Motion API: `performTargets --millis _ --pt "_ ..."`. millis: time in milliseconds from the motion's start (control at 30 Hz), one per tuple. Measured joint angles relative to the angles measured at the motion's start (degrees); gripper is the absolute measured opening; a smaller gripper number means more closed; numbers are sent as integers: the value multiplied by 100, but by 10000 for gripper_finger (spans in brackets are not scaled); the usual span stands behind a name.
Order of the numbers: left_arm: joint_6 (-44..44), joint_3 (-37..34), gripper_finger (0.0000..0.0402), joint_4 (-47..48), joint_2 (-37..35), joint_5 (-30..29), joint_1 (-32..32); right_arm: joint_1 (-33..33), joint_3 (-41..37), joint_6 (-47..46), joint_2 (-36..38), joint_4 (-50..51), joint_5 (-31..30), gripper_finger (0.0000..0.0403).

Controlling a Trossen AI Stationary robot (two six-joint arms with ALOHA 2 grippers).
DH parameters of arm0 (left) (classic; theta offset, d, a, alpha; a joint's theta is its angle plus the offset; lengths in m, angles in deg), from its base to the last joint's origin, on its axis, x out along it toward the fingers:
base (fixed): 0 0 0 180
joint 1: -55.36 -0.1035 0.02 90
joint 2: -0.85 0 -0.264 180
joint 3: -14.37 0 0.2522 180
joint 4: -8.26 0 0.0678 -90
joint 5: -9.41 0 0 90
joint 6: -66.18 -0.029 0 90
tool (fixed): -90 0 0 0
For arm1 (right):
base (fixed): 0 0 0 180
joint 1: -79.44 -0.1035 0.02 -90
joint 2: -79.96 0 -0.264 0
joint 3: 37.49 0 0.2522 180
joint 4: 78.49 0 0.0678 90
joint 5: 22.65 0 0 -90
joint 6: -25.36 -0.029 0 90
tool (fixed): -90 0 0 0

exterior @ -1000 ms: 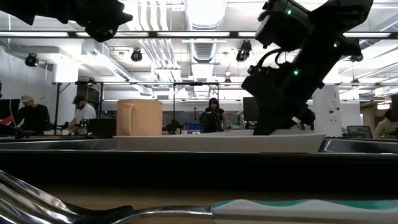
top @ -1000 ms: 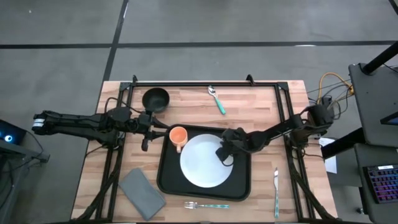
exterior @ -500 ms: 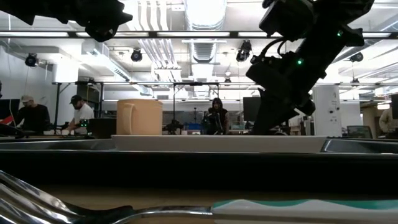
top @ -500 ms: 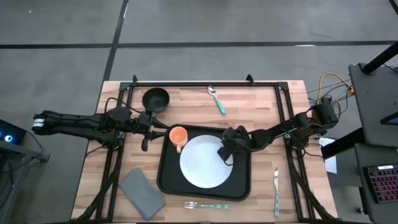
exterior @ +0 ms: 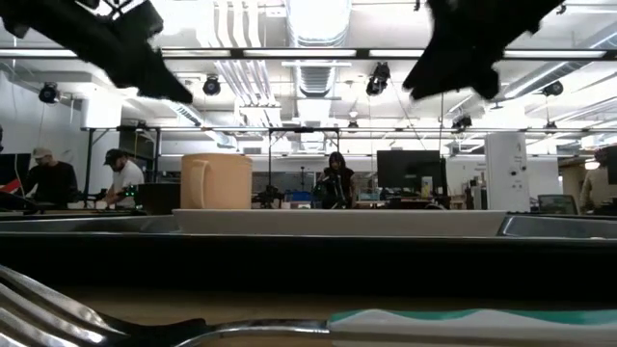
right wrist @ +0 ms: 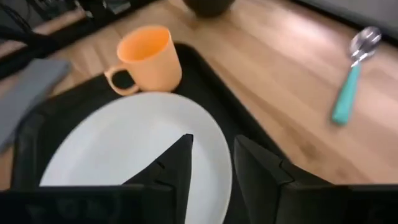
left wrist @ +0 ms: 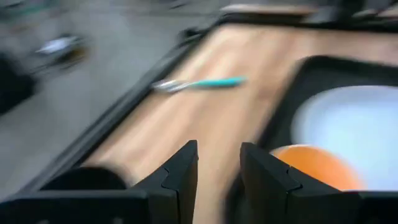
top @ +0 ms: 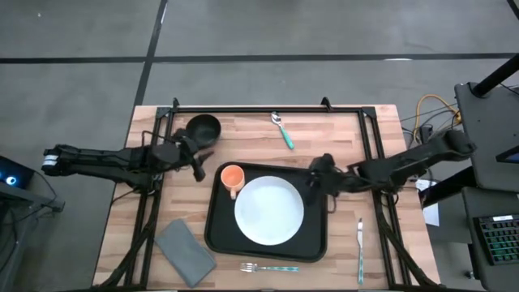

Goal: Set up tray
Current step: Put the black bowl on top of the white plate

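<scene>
the tray point(top: 215, 231) sits on the wooden table point(top: 340, 138) near its front middle, black with a raised rim. white plate point(top: 268, 210) lies flat in the tray's middle, orange cup point(top: 232, 177) stands upright in the tray's far left corner, just beside the plate. my right gripper point(top: 314, 183) hangs over the tray's right edge next to the plate rim, fingers point(right wrist: 177, 158) parted with a gap, nothing between them, plate and cup in front of it in the right wrist view. my left gripper point(top: 197, 166) is off the tray to its left, near the dark bowl point(top: 203, 128), fingers point(left wrist: 182, 171) apart and empty. teal-handled spoon point(top: 282, 129) lies on the far side of the table, apart from the tray. grey napkin point(top: 186, 253) lies at the front left of the table, off the tray. fork point(top: 268, 267) lies in front of the tray, knife point(top: 360, 248) to its right, both on bare wood. low view shows people in the room behind.
</scene>
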Motion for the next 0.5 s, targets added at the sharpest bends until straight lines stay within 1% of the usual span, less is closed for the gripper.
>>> performTargets --millis 33,100,200,267,433,500 --pt "70 0 102 81 -2 -260 -62 -90 0 0 165 124 -123 115" --pt "154 0 102 154 -39 -517 -255 -266 -2 -3 458 290 -318 123" --pt "202 0 102 274 -45 -530 -757 -488 -2 21 789 414 -471 135" --pt "202 0 103 380 8 -229 -1162 -587 -2 61 912 406 -562 141" --pt "149 9 117 371 358 1020 -2302 -671 -4 193 995 395 -562 155" --pt "34 109 124 574 590 1444 -2648 -664 -2 294 1007 391 -566 159"
